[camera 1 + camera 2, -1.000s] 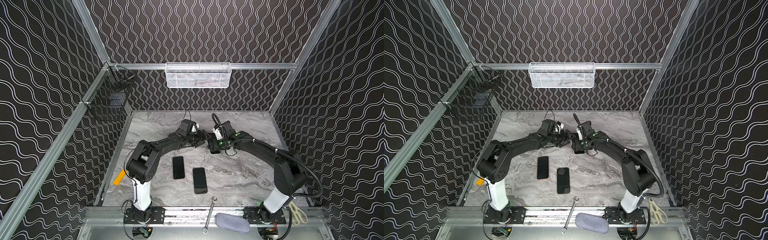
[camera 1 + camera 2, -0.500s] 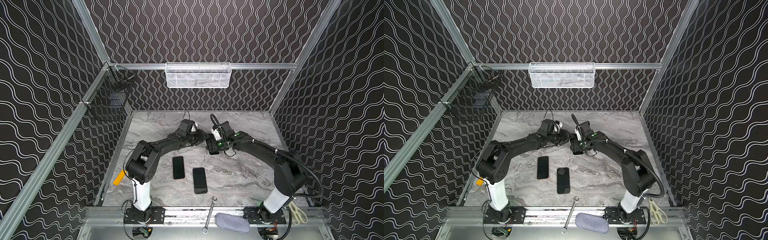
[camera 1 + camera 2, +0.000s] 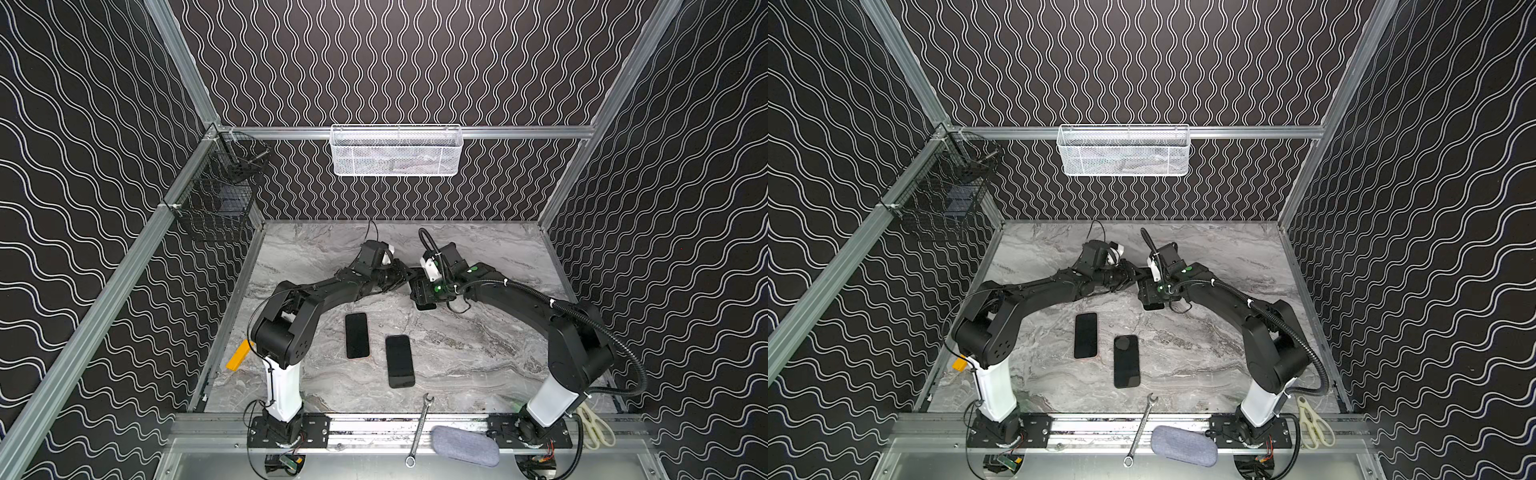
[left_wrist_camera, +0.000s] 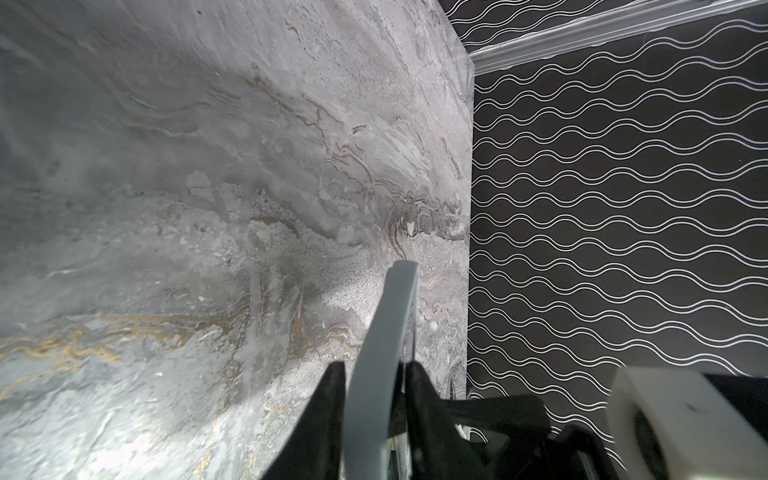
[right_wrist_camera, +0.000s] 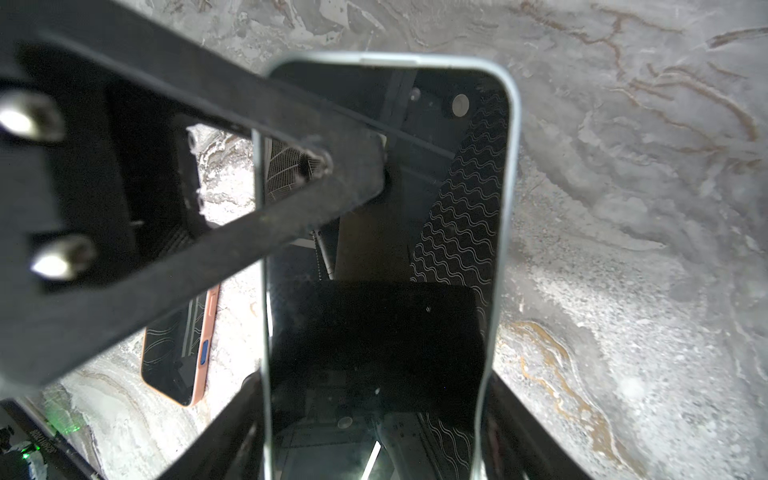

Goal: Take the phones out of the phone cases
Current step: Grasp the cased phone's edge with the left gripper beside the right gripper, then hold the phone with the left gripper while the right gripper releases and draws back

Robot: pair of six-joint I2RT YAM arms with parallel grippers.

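Observation:
My right gripper is shut across the width of the phone, holding it off the marble table. The phone has a glossy black screen and sits in a pale grey-blue phone case that shows as a rim around it. My left gripper is shut on one edge of the phone case, and one of its fingers lies across the screen. In both top views the two grippers meet at mid-table, with the phone's end poking out below them.
Two dark phones lie flat nearer the front; one has an orange rim. A wrench, grey pouch and scissors rest on the front rail. An orange block sits at the left edge. Wire baskets hang on the walls.
The left gripper's jaws have closed onto the case edge. Both grippers have shifted slightly with the phone; the two phones on the table have not moved.

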